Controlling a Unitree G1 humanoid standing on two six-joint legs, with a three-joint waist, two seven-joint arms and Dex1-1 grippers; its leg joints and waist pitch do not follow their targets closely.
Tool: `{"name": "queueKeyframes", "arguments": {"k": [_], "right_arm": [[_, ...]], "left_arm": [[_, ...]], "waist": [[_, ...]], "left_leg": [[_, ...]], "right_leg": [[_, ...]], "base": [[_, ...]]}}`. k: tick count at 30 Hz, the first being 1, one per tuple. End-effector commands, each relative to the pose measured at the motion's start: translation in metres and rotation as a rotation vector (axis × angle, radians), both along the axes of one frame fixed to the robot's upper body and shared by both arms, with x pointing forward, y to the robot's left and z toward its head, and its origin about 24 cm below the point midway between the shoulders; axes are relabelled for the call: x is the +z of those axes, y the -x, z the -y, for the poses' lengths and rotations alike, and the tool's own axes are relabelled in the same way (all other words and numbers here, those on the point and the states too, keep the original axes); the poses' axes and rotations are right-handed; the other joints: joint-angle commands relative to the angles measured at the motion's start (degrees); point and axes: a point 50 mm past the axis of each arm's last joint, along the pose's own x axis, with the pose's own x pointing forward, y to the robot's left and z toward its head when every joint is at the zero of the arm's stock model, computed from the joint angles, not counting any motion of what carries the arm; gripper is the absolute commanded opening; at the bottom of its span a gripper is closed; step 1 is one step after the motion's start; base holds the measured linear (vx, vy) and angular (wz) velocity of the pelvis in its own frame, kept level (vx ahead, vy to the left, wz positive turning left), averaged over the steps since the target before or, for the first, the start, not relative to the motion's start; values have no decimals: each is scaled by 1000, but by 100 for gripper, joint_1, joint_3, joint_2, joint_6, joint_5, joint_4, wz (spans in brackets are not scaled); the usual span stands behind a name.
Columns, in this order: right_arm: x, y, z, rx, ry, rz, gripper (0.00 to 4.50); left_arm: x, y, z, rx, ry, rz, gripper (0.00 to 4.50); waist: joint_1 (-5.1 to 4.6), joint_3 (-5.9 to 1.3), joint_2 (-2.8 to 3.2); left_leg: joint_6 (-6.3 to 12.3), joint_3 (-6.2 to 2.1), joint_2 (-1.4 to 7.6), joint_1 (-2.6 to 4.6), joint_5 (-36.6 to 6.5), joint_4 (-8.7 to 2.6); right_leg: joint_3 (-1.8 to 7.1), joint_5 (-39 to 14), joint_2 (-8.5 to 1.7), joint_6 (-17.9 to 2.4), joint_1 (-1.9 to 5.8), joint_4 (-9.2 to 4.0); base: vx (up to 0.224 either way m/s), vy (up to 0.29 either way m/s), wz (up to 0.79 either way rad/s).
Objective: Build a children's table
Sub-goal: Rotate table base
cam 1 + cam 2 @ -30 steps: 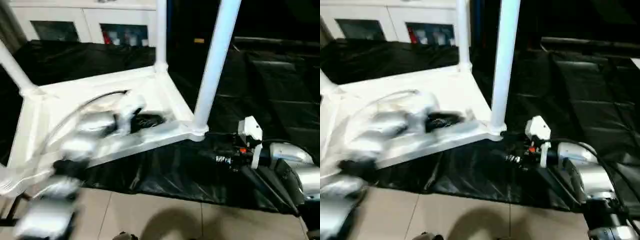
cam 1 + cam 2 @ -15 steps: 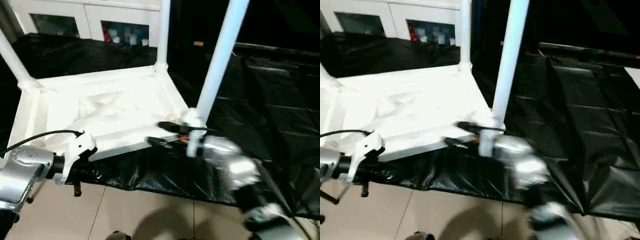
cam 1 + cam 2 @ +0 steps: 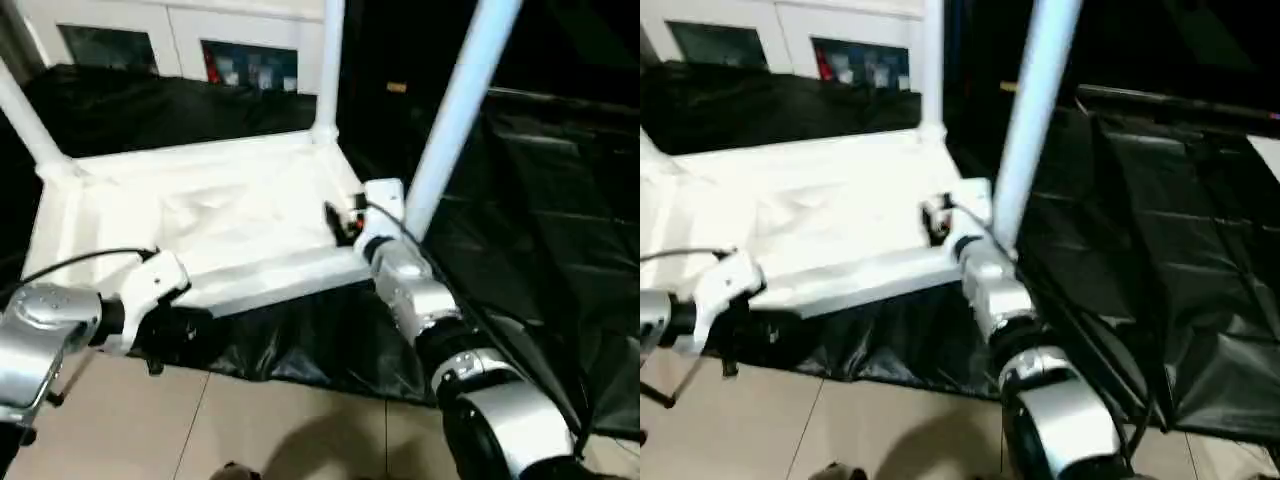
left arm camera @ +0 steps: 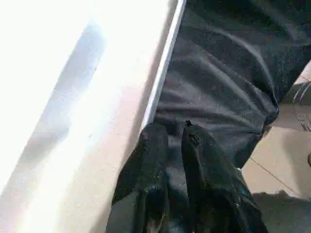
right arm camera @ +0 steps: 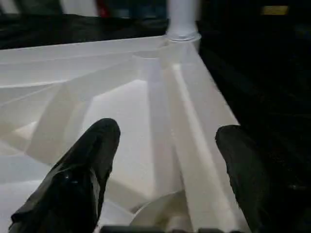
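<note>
The children's table lies upside down on a black sheet: its white tabletop (image 3: 200, 215) shows its ribbed underside. White legs stand upright in its corner sockets, one at the near right (image 3: 455, 125), one at the far right (image 3: 327, 60) and one at the far left (image 3: 25, 120). My right gripper (image 5: 167, 131) hovers open over the underside by the near right socket, with the right rim (image 5: 194, 126) running between its fingers. My left gripper (image 4: 171, 138) is shut on nothing, low against the outside of the near rim (image 4: 160, 92) at the left.
The black sheet (image 3: 540, 200) spreads wide to the right and hangs over the front edge. Beige floor tiles (image 3: 300, 430) lie below. A white cabinet with glass doors (image 3: 180, 45) stands behind the table.
My right arm has swung in from the right and reached over the near right corner. My left arm has pulled back off the tabletop to its near edge.
</note>
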Motion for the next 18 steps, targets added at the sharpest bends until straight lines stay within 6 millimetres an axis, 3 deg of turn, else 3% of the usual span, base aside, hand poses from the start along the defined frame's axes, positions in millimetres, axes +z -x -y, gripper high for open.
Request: {"name": "queueKeyframes", "arguments": {"k": [1,8,9,10,11,13,14,15,16,17,18], "right_arm": [[-2,-6,34,-151,13,-8,365],[4,-12,78,-306,108,18,365],[6,-13,87,-330,129,28,365],[6,-13,87,-330,129,28,365],[9,-14,95,-352,143,34,365],[13,-15,111,-399,167,49,365],[15,-15,116,-411,184,57,365],[16,-15,119,-416,195,61,365],[17,-15,120,-403,199,72,365],[19,-16,120,-387,198,82,365],[20,-16,119,-376,195,87,365]], "left_arm": [[2,-8,-5,49,-50,61,76],[-7,-21,13,37,-67,113,76],[-9,-27,19,41,-73,142,76],[-9,-27,19,41,-73,142,76],[-12,-33,23,47,-80,169,76],[-14,-50,35,78,-74,248,76],[-13,-56,41,92,-61,283,76],[-12,-59,43,100,-53,300,76],[-10,-61,46,108,-30,331,76],[-8,-63,49,116,-9,362,76],[-7,-63,50,119,2,380,76]], "waist": [[-28,-427,169],[85,-390,145],[98,-396,235],[98,-396,235],[73,-407,156],[110,-419,211],[112,-414,193],[114,-433,166],[98,-434,235],[72,-440,238],[78,-449,309]], "left_leg": [[-365,-58,119,223,-1199,-384],[-481,-57,124,261,-1869,-377],[-516,-83,111,233,-1902,-370],[-516,-83,111,233,-1902,-370],[-505,-97,107,188,-1909,-371],[-488,-63,98,269,-1968,-325],[-469,-54,96,276,-2009,-321],[-441,-77,98,204,-1890,-322],[-442,-105,104,157,-1785,-338],[-423,-112,96,145,-1787,-323],[-418,-120,94,152,-1781,-310]], "right_leg": [[263,-67,-214,-1121,205,-257],[279,-945,-228,-942,135,-347],[277,-1052,-238,-889,149,-336],[277,-1052,-238,-889,149,-336],[263,-1074,-232,-877,191,-343],[272,-1060,-224,-920,121,-373],[276,-1070,-223,-946,108,-392],[273,-1003,-248,-965,185,-360],[249,-919,-248,-948,210,-350],[234,-804,-231,-962,224,-346],[231,-719,-239,-992,224,-320]], "base": [[0,0,0],[0,0,0],[0,0,0],[0,0,0],[0,0,0],[0,0,0],[0,0,0],[0,0,0],[0,0,0],[0,0,0],[0,0,0]]}}
